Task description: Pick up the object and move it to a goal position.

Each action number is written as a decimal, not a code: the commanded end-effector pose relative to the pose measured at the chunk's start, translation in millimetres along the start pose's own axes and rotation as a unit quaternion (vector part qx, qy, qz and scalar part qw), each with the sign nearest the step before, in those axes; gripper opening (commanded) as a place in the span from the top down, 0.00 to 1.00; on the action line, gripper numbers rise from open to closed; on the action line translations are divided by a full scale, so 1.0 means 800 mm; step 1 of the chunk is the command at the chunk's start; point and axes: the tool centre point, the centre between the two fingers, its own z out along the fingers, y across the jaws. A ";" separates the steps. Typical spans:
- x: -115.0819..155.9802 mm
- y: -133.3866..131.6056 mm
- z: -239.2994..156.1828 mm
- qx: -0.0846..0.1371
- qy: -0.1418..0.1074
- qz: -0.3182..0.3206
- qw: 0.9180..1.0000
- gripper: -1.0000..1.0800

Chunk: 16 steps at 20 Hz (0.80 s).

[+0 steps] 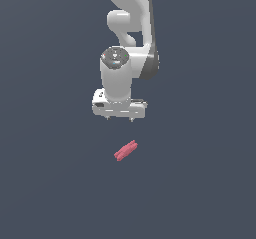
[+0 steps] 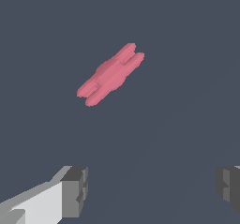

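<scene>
Exterior view shows the white Panda arm [image 1: 127, 43] reaching down with its gripper [image 1: 119, 118] pointed at a plain dark blue-grey surface [image 1: 50, 183], and the one loose thing in sight is the object [image 1: 125, 150], a small pinkish-red ridged piece like short rods bundled side by side. It lies flat on the surface, slanted, with one end nearer the exterior view's right and higher in that picture, the other end toward the exterior view's left and lower. It sits below the gripper in that view and apart from it, with a clear strip of bare surface between the fingertips and the piece. Wrist view shows the object [image 2: 110, 74] out ahead of the gripper [image 2: 152, 190], not between the fingers: the two dark grey fingertips [image 2: 75, 191] stand wide apart with nothing in the gap, so the jaws are open and hold nothing. The piece is much narrower than that gap. The surface [image 2: 187, 54] is even and unmarked in both views, the same flat colour everywhere, and no walls, edges or other furnishings can be made out.
</scene>
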 end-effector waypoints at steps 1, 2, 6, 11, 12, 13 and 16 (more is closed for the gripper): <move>0.000 0.000 0.000 0.000 0.000 0.000 1.000 0.04; 0.000 -0.001 0.000 0.000 0.000 -0.001 1.000 0.04; 0.000 -0.016 -0.002 0.002 0.002 -0.014 1.000 0.04; -0.002 -0.035 -0.005 0.005 0.004 -0.036 0.999 0.04; -0.002 -0.035 -0.005 0.005 0.004 -0.037 0.999 0.04; -0.002 -0.035 -0.005 0.005 0.004 -0.037 0.999 0.04; -0.001 -0.033 -0.004 0.005 0.004 -0.032 0.999 0.04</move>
